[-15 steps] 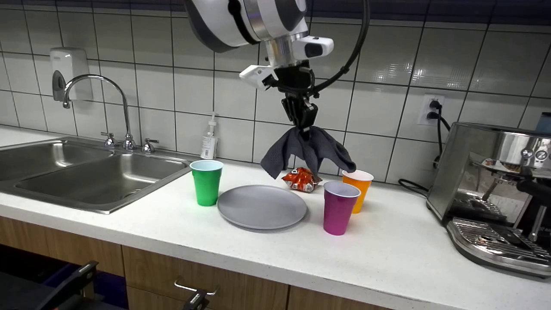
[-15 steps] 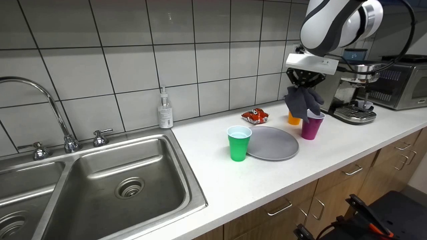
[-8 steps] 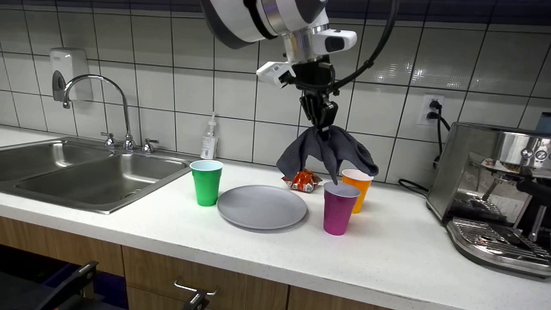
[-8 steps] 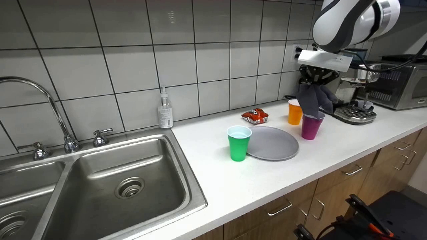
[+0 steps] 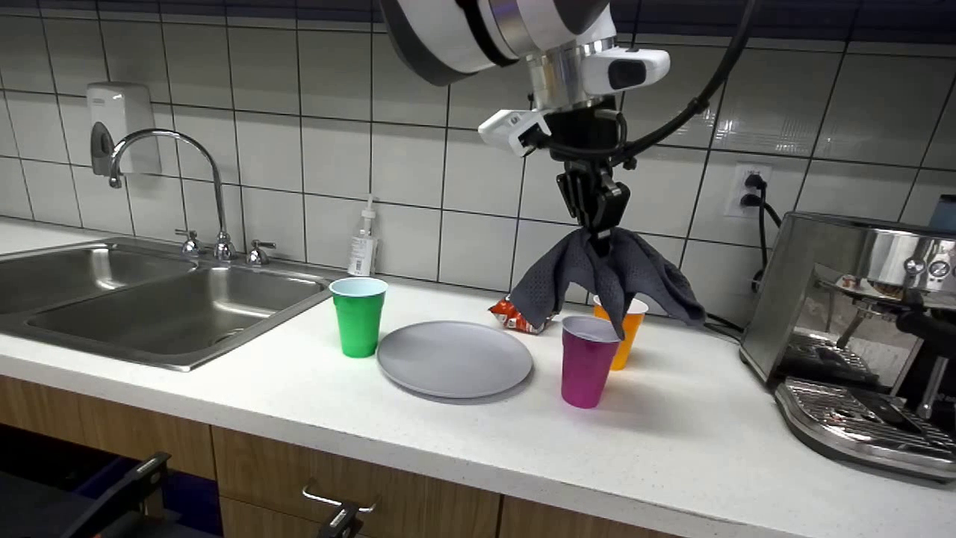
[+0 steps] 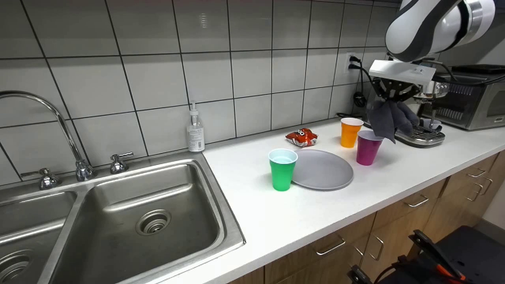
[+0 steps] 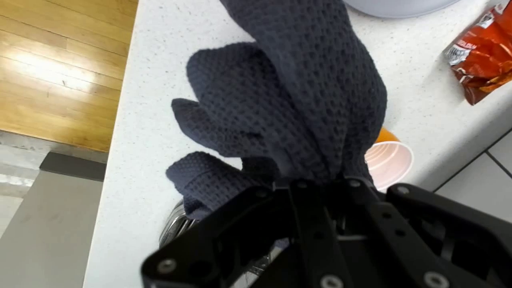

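Observation:
A dark grey waffle-textured cloth (image 5: pixel 653 280) hangs in folds from my gripper (image 5: pixel 600 243), which is shut on its upper middle above the counter. In the wrist view the cloth (image 7: pixel 288 96) fans out from the pinched fingers and blocks much of the counter. One lower corner comes close to the rim of a purple cup (image 5: pixel 588 370); I cannot tell if they touch. Behind that cup stands an orange cup (image 6: pixel 349 134), partly covered by cloth in an exterior view. A grey plate (image 5: pixel 454 359), a green cup (image 5: pixel 358 321) and a red snack bag (image 6: pixel 302 137) sit nearby.
A steel coffee machine (image 5: pixel 859 321) stands on the counter (image 5: pixel 672 463) near the cloth, with a microwave (image 6: pixel 469 100) beyond it. The double sink (image 6: pixel 158 189) and faucet (image 6: pixel 51 110) lie at the opposite end, beside a soap bottle (image 6: pixel 195 134). Tiled wall (image 5: pixel 478 172) runs behind.
My gripper has carried the cloth rightward in both exterior views, toward the coffee machine. The cups, plate and bag have stayed put.

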Controlling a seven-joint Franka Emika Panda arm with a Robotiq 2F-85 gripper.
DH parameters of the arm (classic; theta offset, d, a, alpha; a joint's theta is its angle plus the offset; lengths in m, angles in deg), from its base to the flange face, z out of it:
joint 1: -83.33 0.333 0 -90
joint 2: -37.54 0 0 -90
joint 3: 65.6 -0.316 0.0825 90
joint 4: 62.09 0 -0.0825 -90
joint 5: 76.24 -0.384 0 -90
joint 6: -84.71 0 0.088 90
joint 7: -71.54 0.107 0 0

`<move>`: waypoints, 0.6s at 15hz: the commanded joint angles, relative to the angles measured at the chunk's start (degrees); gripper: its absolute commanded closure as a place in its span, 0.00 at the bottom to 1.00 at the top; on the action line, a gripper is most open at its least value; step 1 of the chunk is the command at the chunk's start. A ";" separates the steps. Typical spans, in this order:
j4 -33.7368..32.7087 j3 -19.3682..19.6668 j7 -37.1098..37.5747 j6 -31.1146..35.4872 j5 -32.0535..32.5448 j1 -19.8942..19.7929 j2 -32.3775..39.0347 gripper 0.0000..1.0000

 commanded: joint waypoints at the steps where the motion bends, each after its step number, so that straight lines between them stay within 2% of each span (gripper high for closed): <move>1: -1.57 0.19 -2.22 -2.37 -0.96 -1.47 1.49 0.97; 9: -3.72 2.72 -1.95 -4.28 -1.23 -1.08 7.87 0.97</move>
